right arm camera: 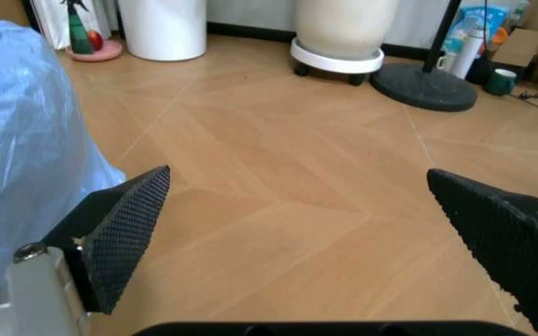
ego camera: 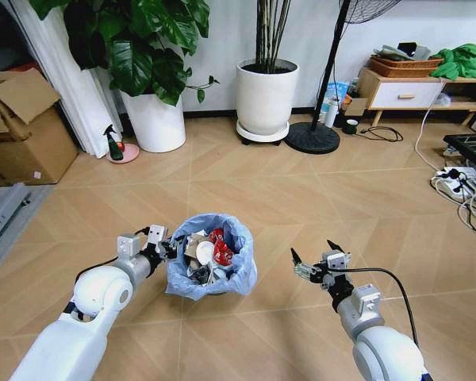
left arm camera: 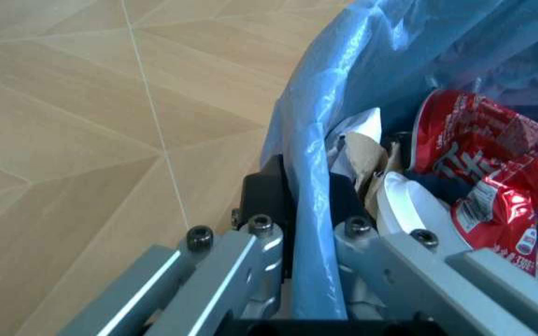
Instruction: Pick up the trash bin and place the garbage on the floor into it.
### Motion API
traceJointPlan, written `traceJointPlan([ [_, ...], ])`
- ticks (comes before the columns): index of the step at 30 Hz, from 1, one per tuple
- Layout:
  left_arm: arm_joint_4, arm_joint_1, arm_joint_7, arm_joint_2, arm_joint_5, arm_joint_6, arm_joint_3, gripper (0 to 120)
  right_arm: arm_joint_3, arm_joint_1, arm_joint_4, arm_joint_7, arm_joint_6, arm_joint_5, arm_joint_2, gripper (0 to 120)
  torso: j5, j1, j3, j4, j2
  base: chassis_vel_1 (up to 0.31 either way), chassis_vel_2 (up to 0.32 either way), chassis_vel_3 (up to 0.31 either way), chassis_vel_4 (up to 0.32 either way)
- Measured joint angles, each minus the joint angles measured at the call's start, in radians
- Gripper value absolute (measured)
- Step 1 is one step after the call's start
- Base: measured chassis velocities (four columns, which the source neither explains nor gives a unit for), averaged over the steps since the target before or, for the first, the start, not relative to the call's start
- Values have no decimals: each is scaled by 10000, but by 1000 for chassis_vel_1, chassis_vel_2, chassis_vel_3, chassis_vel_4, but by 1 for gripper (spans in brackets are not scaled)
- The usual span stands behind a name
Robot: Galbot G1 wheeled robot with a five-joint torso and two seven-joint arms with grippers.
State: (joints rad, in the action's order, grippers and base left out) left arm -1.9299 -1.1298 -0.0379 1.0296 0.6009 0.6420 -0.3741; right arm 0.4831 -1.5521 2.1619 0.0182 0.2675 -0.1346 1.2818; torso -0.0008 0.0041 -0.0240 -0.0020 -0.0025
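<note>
The trash bin [ego camera: 211, 258], lined with a crinkly light-blue bag, hangs just in front of me above the floor [ego camera: 301, 198]. My left gripper [ego camera: 163, 242] is shut on its left rim; in the left wrist view the black pads [left arm camera: 267, 192] pinch the bag-covered rim [left arm camera: 311, 210]. Inside the trash bin lies garbage: a crushed red drink can, white paper and a white disc [left arm camera: 409, 210]. My right gripper [ego camera: 311, 259] is open to the right of the bin, with nothing between its fingers [right arm camera: 124, 231]. The blue bag [right arm camera: 17, 140] shows beside it.
Two big white plant pots [ego camera: 155, 119] [ego camera: 266, 99] stand at the back, with a fan base [ego camera: 312, 136] next to the right one. A black-topped spray bottle [ego camera: 115, 144] is at the left pot. A cardboard box [ego camera: 20, 127] is far left; cables and a power strip [ego camera: 452, 182] far right.
</note>
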Motion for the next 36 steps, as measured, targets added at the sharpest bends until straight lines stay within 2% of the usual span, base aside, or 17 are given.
traceJointPlan([
  [14, 0, -31, -11, 16, -30, -22, -8, 1, -29, 24, -56, 29, -10, 21, -41, 100, 0, -1, 1, -1, 0, 121, -122, -127, 111],
  [36, -26, -87, -16, 15, -85, -59, -24, 1, -128, 53, -181, 197, -249, 32, -79, 100, -1, 0, 0, -3, 0, 70, -47, -73, 46],
])
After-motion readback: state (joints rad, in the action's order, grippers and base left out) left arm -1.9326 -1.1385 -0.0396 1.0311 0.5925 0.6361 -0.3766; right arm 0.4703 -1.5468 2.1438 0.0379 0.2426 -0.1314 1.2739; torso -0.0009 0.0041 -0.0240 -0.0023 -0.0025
